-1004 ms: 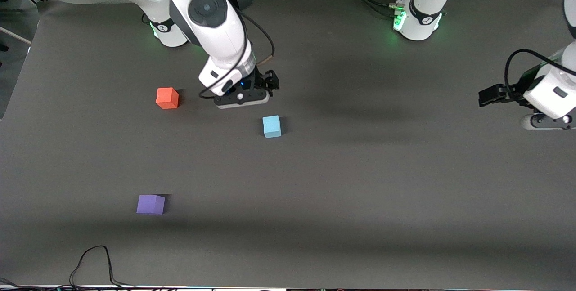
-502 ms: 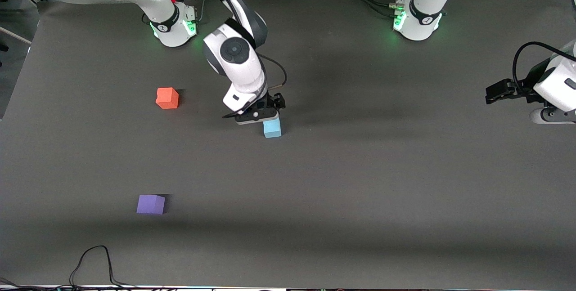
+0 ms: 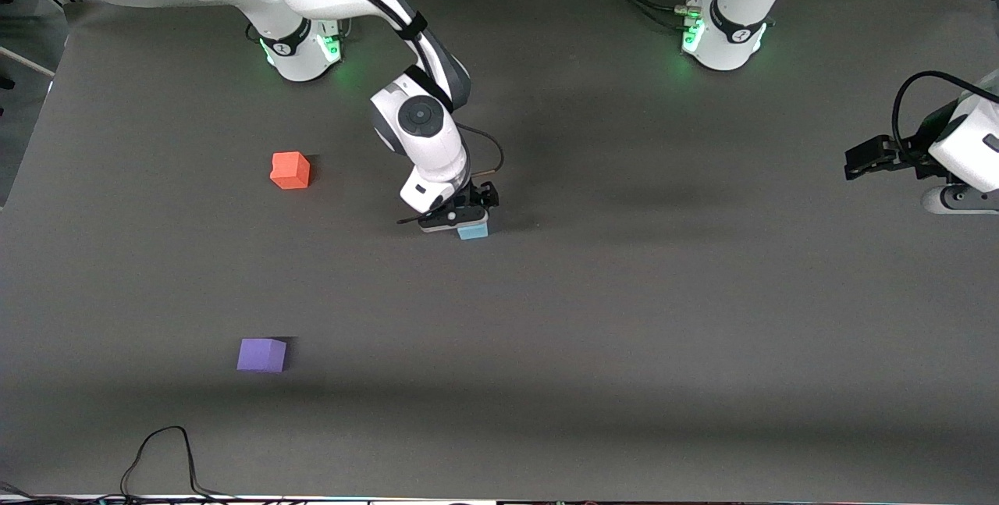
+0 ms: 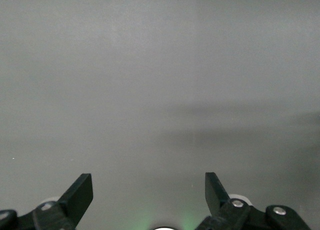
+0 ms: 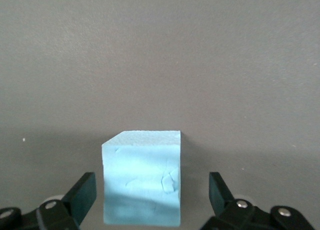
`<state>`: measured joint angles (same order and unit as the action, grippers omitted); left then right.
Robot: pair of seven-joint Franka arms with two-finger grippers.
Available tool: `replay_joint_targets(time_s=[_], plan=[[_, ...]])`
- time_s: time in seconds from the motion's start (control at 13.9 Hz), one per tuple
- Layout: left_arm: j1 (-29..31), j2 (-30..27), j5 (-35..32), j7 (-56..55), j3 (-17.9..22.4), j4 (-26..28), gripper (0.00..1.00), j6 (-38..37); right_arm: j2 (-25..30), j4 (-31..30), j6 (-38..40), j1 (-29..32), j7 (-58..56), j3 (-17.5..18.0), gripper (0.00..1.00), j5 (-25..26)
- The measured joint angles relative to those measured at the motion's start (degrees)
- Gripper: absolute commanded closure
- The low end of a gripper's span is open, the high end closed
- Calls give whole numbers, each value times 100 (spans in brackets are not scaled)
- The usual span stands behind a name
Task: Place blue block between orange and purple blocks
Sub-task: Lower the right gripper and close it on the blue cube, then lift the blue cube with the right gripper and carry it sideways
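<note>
The light blue block point(image 3: 473, 231) sits on the dark table mat near the middle, mostly hidden in the front view under my right gripper point(image 3: 460, 218). In the right wrist view the blue block point(image 5: 141, 177) stands between the open fingers point(image 5: 85, 190), with a gap on each side. The orange block point(image 3: 290, 170) lies toward the right arm's end, farther from the front camera. The purple block point(image 3: 261, 354) lies nearer the front camera at the same end. My left gripper point(image 3: 862, 159) waits open and empty in the air at the left arm's end point(image 4: 148, 190).
A black cable point(image 3: 160, 458) loops on the mat at the edge nearest the front camera. The two arm bases point(image 3: 300, 52) point(image 3: 722, 37) stand along the edge farthest from the front camera.
My right gripper has come down from above and beside the blue block to straddle it, fingers still open. The left gripper has drifted slightly. The blocks have not moved.
</note>
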<state>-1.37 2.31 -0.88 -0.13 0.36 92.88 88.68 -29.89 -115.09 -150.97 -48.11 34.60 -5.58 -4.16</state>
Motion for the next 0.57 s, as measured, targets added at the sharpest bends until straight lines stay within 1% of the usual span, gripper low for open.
replay_joint_targets(time_s=[0.29,0.36,0.43,0.57], plan=[[-1,0,1,18,0,0,0,-7,-227,2,-300,-75,246,0,0,-2],[-1,0,2,20,0,0,0,-8,-240,3,-310,-75,275,-1,2,-2],[-1,0,3,21,0,0,0,-8,-241,3,-311,-75,283,-6,9,-2],[-1,0,18,24,0,0,0,-8,-241,10,-311,-75,287,-11,38,-2]])
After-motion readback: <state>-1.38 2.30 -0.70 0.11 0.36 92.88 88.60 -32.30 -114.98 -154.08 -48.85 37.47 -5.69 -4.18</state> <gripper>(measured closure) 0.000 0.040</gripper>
